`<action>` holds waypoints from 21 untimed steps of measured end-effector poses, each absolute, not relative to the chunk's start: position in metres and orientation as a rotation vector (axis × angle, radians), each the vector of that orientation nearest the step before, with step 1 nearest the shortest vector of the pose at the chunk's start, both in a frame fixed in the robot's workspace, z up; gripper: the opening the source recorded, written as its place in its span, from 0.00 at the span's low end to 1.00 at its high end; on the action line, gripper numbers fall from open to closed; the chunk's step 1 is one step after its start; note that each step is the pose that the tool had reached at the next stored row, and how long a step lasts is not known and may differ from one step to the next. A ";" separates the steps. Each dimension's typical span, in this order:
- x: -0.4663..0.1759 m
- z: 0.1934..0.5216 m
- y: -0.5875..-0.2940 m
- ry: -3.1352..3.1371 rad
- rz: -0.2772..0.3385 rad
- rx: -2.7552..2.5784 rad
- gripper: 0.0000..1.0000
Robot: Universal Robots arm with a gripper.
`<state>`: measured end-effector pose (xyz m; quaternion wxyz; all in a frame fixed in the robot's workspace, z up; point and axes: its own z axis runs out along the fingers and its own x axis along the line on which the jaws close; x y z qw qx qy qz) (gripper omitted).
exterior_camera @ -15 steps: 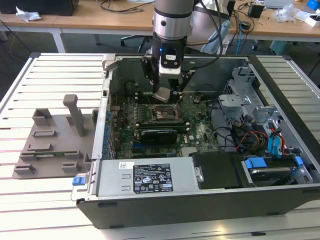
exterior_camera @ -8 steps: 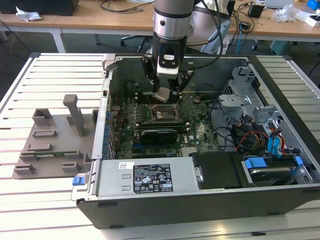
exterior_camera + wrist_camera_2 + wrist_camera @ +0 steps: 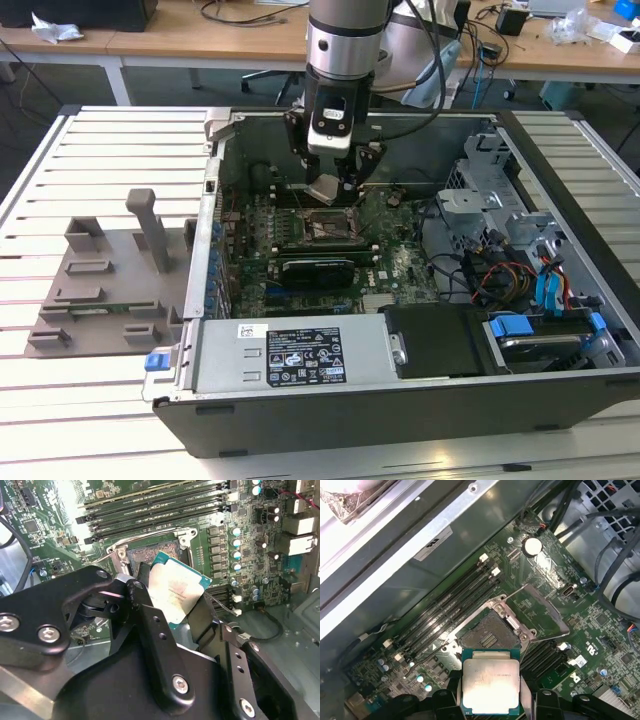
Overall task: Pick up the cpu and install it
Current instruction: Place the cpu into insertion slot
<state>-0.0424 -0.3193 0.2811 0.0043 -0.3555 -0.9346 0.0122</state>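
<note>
The cpu partly behind the tool in the second wrist view.

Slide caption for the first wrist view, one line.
Tool gripping the cpu close to the open motherboard socket, not yet seated.

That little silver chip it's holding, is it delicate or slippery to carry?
Probably stiff and light: the cpu is a thin flat square, unbent though the jaws pinch only its edges. Its shiny metal top looks smooth, so likely slippery. The thin green rim suggests a board that might chip if knocked.
</note>
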 end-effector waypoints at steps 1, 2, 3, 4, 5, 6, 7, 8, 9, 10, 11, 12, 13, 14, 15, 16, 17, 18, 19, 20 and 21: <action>-0.042 0.281 -0.319 -2.923 0.038 -1.126 0.55; -0.042 0.281 -0.319 -2.918 0.038 -1.140 0.55; -0.042 0.281 -0.319 -2.913 0.038 -1.151 0.55; -0.042 0.281 -0.319 -2.911 0.038 -1.157 0.55; -0.042 0.281 -0.319 -2.908 0.038 -1.164 0.55; -0.042 0.281 -0.319 -2.903 0.038 -1.175 0.55; -0.042 0.281 -0.319 -2.901 0.038 -1.181 0.55; -0.042 0.281 -0.319 -2.898 0.038 -1.188 0.55; -0.042 0.281 -0.319 -2.895 0.038 -1.195 0.55; -0.042 0.281 -0.319 -2.893 0.038 -1.201 0.55; -0.042 0.281 -0.319 -2.889 0.038 -1.210 0.55; -0.042 0.281 -0.319 -2.887 0.038 -1.215 0.55; -0.042 0.281 -0.319 -2.884 0.038 -1.221 0.55; -0.042 0.281 -0.319 -2.881 0.038 -1.228 0.55; -0.042 0.281 -0.319 -2.879 0.038 -1.233 0.55; -0.042 0.281 -0.319 -2.876 0.038 -1.240 0.55; -0.042 0.281 -0.319 -2.873 0.038 -1.246 0.55; -0.042 0.281 -0.319 -2.867 0.037 -1.259 0.55; -0.042 0.281 -0.319 -2.859 0.037 -1.278 0.55; -0.042 0.281 -0.319 -2.856 0.037 -1.284 0.55; -0.042 0.281 -0.319 -2.853 0.037 -1.290 0.55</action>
